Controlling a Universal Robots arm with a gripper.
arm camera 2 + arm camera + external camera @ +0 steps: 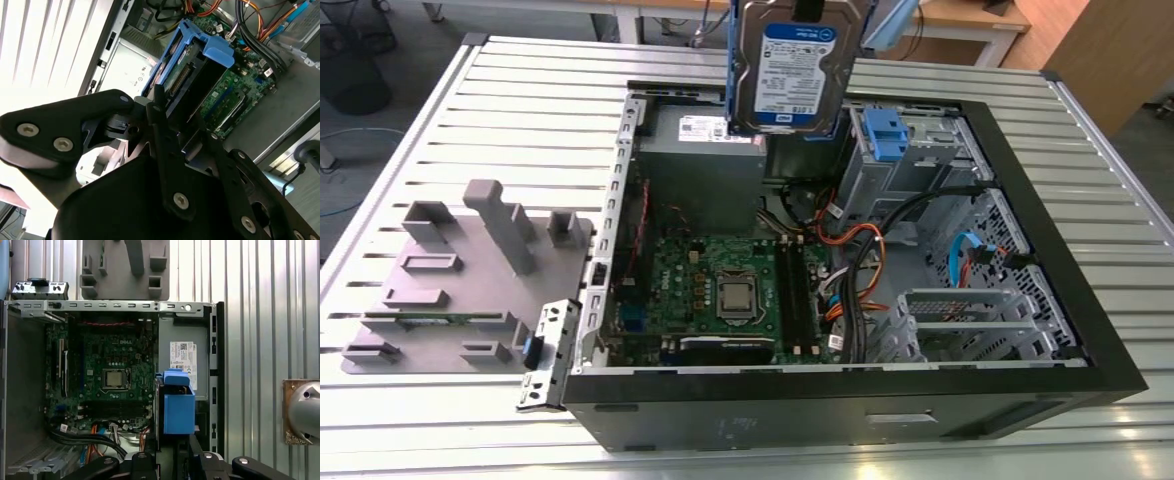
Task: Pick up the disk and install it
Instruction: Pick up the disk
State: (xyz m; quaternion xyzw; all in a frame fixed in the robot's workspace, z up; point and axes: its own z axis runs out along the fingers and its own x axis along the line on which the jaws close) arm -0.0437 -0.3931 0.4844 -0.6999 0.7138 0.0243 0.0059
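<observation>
The disk (794, 65) hangs on end at the top centre of the exterior view, its label facing the camera. It is lifted clear above the open computer case (854, 410), roughly over the grey power supply (700, 150). In the second wrist view the fingers (161, 117) are drawn in narrow on one end of the disk, holding it by its blue bracket. The first wrist view looks past that bracket down onto the motherboard (117, 375).

The risks come from the hold and the crowding below. The disk seems to be gripped at one end only, with its weight hanging beneath, so a jolt could make it swing or slide in the grip. The drive cage (907, 170), with its blue tab, stands just toward the exterior view's right of the disk, and orange and black cables (854, 235) crowd near it. A skewed disk could catch the cage rim or snag those cables. A drop would probably strike the power supply or the motherboard.
</observation>
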